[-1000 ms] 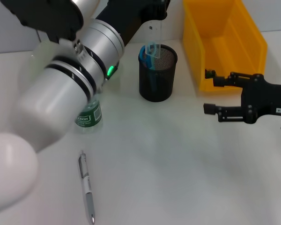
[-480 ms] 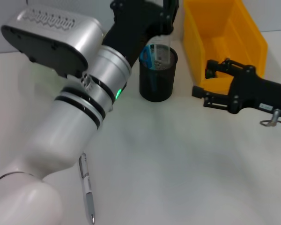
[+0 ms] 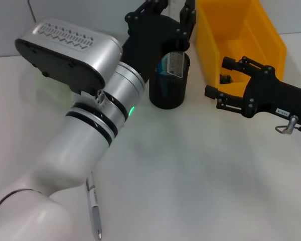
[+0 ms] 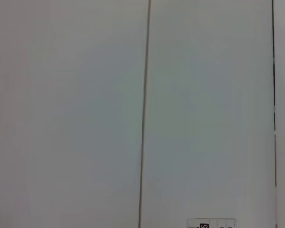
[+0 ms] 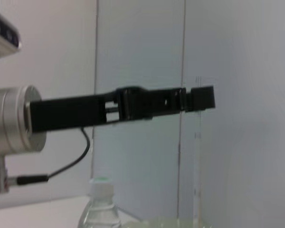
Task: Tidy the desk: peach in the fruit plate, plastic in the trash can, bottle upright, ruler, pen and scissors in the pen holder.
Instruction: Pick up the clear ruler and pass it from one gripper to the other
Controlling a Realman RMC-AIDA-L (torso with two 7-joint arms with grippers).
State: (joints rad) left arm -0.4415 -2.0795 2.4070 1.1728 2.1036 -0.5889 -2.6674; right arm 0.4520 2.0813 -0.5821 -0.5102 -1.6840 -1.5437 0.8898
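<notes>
A: Ruler (image 3: 176,59) first — the clear one stands nearly upright with its lower end hanging over the black mesh pen holder (image 3: 166,90), and the left gripper (image 3: 176,22) is pinching its upper part between both fingers.

B: How does that compare with a second ago?

A: Then the left arm crossed the picture higher and more to the left, and a green-labelled bottle showed beneath it. Now the arm has moved down and to the right, its gripper sits directly above the holder, and the bottle is hidden behind the arm in the head view. The right wrist view shows the bottle (image 5: 100,209) standing upright with its cap on.

B: And the right arm?

A: The right gripper (image 3: 226,80) has moved toward the holder and the yellow bin (image 3: 271,37); its fingers are spread with nothing between them, the upper one over the bin's front edge.

B: Anything else on the desk?

A: The pen (image 3: 94,208) lies flat on the white table (image 3: 200,170) near the front left, in the same spot as before. Something blue is in the holder too, possibly scissor handles; the mesh makes it hard to tell.
</notes>
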